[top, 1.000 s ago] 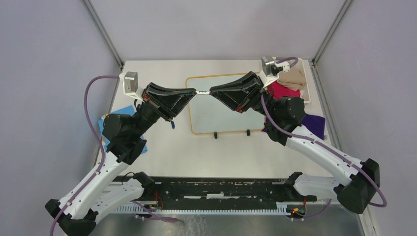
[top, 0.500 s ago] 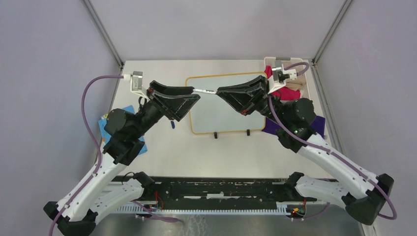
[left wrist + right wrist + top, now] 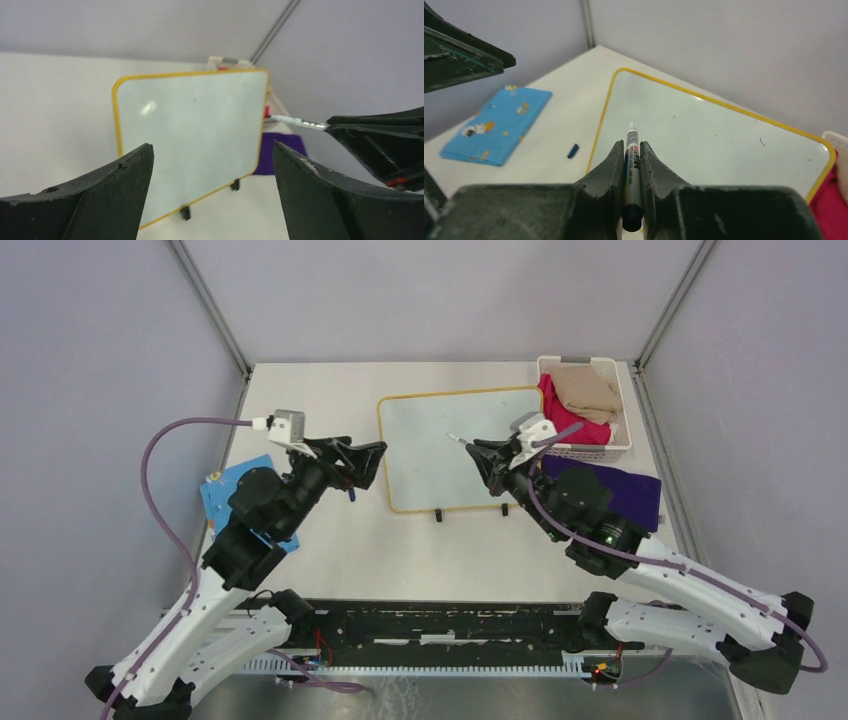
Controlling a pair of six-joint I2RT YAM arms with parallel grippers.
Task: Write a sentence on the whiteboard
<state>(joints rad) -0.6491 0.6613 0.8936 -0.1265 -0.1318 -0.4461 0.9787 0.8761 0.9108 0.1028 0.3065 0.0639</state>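
Right fingers (image 3: 606,172): clamped on a marker (image 3: 631,150), tip over the whiteboard (image 3: 714,130)
Left fingers (image 3: 100,200): spread wide, empty, whiteboard beyond them

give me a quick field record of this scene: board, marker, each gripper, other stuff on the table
whiteboard: blank, no writing visible
marker: uncapped, tip pointing out over the board
right gripper: shut on the marker
left gripper: open, empty, beside the board's left edge
small blue piece: on the table left of the board, likely the cap
blue cloth: near the table's left edge
basket: far right corner, clothes inside
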